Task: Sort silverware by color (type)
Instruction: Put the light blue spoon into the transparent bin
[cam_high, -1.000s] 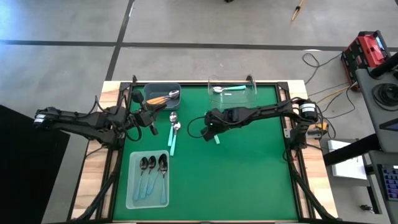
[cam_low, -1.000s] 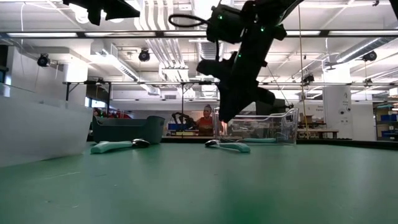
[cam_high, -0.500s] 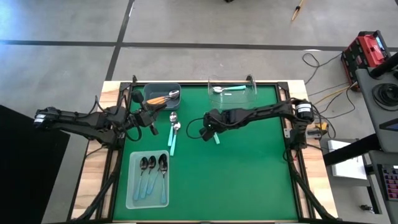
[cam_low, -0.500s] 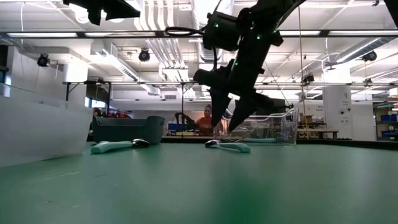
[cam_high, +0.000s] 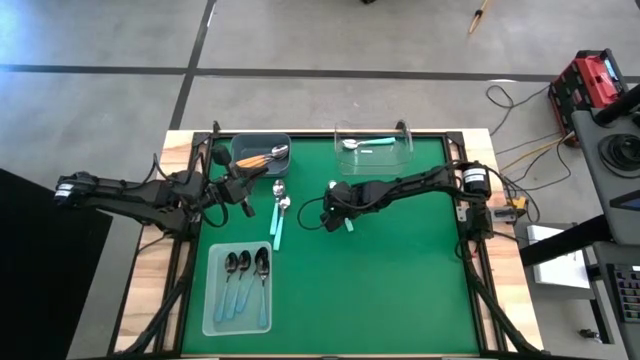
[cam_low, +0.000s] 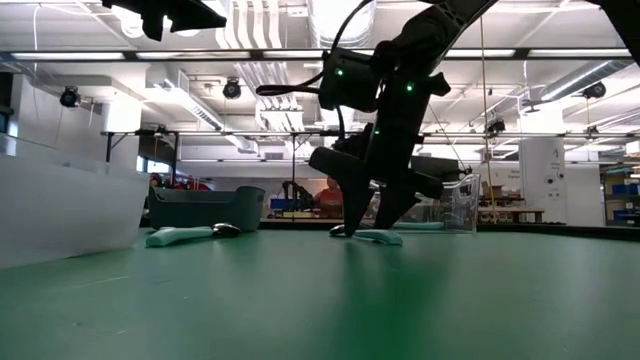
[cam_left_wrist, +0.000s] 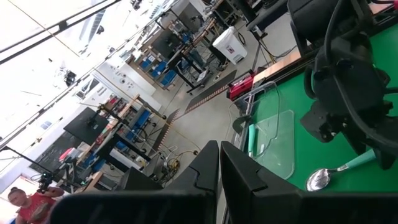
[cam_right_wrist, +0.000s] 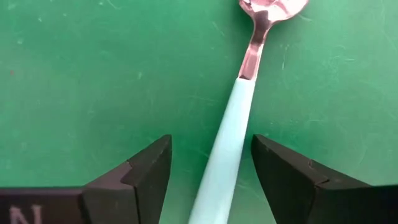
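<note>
Green counter (cam_high: 400, 270): right claw (cam_high: 338, 213) down at mat near centre, fingers (cam_right_wrist: 140, 174) spread wide. Teal-handled spoon (cam_right_wrist: 231, 134) lies flat on mat between fingers, untouched, bowl pointing away from claw. Left claw (cam_high: 243, 192) beside dark bin (cam_high: 261, 143) at counter's left rear, fingers pressed together, holding nothing.

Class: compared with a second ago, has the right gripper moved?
Yes. The right gripper has dropped toward the green mat; its open fingers now straddle the teal-handled spoon lying there. In the low view it was well above.
</note>
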